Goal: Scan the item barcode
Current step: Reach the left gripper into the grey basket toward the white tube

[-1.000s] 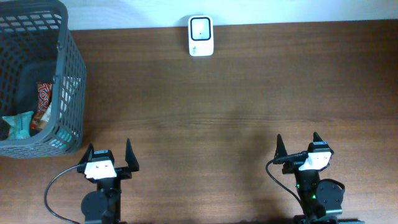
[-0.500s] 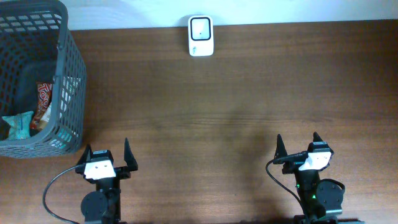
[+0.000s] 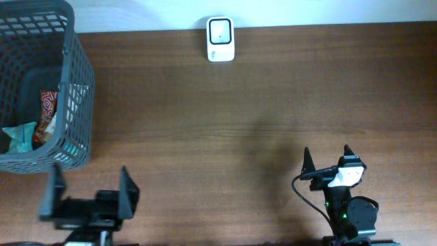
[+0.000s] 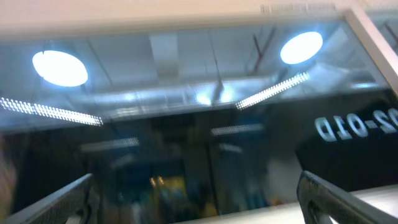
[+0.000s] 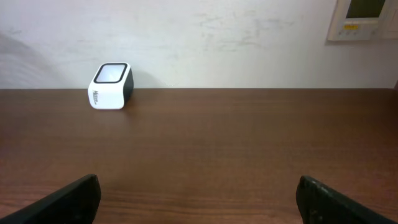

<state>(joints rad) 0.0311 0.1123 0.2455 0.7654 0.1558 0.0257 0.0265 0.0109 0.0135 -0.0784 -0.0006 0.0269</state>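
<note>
The white scanner (image 3: 220, 39) sits at top centre of the table (image 3: 239, 116). Snack packets (image 3: 46, 113) lie in the grey basket (image 3: 80, 89) at upper left. At the bottom edge, the left gripper (image 3: 89, 195) and the right gripper (image 3: 328, 158) both stand spread wide, holding nothing.

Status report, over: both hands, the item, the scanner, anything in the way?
Left hand open, empty. Right hand open, empty. Snack packets inside basket, untouched. Scanner far side, centre; nothing blocking it.

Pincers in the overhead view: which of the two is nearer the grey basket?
The left pincer, close by the basket's front wall; the right pincer sits far across the table.
</note>
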